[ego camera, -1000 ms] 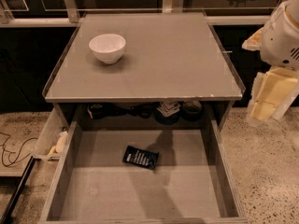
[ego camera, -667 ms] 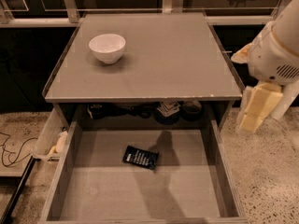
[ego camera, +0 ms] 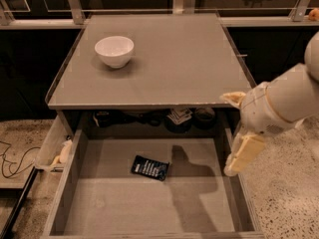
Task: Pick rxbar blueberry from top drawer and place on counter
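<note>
The rxbar blueberry (ego camera: 150,167), a small dark navy wrapper with white text, lies flat on the floor of the open top drawer (ego camera: 99,208), near its middle. The grey counter (ego camera: 174,59) sits above the drawer. My gripper (ego camera: 239,158) hangs at the right, over the drawer's right wall, to the right of the bar and well apart from it. It holds nothing that I can see. Its shadow falls on the drawer floor right of the bar.
A white bowl (ego camera: 114,51) stands on the counter's back left. Dark items (ego camera: 179,117) sit at the back under the counter. A side compartment (ego camera: 54,148) juts out at the drawer's left. Cables (ego camera: 12,158) lie on the speckled floor at left.
My arm has moved left and down, from beside the counter's right edge to over the drawer's right wall. The bar and the bowl have not moved.
</note>
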`<action>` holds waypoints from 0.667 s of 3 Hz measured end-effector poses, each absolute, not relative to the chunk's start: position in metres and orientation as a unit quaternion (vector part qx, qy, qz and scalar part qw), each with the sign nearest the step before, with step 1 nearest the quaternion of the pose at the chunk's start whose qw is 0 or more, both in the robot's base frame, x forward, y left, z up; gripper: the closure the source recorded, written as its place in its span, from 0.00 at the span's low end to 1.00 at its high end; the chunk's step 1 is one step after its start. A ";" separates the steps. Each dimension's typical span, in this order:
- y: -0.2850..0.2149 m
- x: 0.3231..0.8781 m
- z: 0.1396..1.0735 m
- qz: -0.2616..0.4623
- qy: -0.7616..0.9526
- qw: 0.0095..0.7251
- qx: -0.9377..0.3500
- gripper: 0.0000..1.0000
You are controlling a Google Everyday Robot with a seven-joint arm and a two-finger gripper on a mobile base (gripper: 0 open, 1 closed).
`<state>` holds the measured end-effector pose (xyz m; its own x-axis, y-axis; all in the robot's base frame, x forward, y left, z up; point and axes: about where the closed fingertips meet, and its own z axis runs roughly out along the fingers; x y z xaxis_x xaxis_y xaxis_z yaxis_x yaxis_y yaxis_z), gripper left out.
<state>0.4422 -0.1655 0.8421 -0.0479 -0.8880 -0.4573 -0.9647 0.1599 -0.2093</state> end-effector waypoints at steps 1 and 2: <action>-0.156 0.454 0.782 0.109 0.714 0.273 -0.635 0.00; -0.156 0.454 0.782 0.109 0.714 0.273 -0.635 0.00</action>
